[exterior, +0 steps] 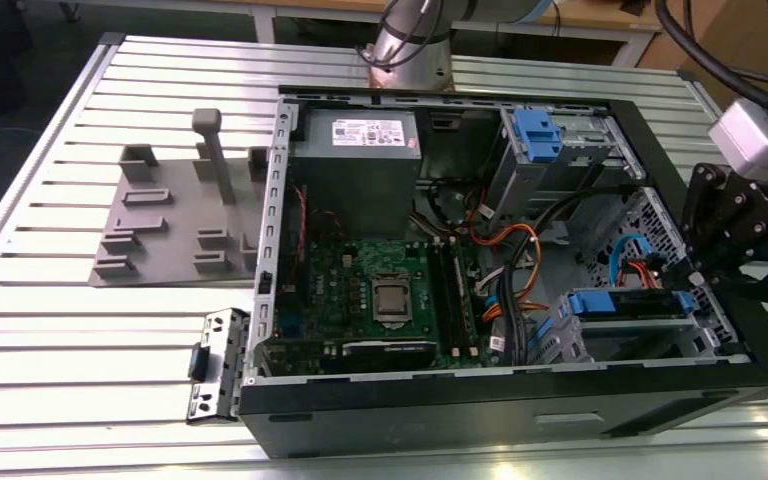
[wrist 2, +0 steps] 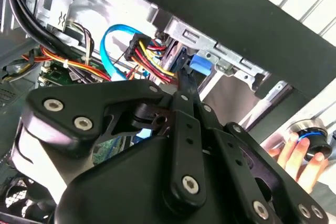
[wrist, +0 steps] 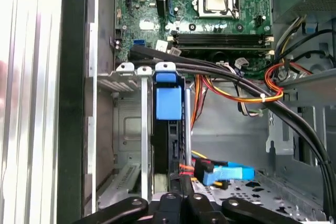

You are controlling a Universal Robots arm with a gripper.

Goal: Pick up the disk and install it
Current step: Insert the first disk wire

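Gripper (exterior: 699, 278) sat at the open computer case (exterior: 491, 425), on the exterior view's right, over the low drive cage (exterior: 584, 335). In both wrist views the fingers were drawn narrow, near enough together, the tips pointing at the disk (wrist: 168, 103) with nothing seen clamped between them; whether the tips touched its edge, cannot tell. The disk was in the cage already, standing on edge in a slot, blue carrier frame facing the motherboard (wrist: 220, 9), dark drive body behind it. In the exterior view the disk (exterior: 631, 302) showed as a blue strip across the cage top. In the second wrist view the gripper (wrist 2: 182, 81) aimed at a blue bit of the carrier (wrist 2: 199, 64) under the cage's metal rail. Handling, by judgement: a rigid, fairly heavy metal slab, won't flex, smooth faces likely slippery, doesn't like knocks or a skewed push. The plastic frame is the weaker part and its tabs could bend. Best hold looks like across the thin body or the frame's long edges, well off the connector end. Orange and black cables (wrist: 236, 95) ran just beside the slot and could snag. A person's hand (wrist 2: 294, 156) rested outside the case near a round blue-and-black knob (wrist 2: 312, 142).
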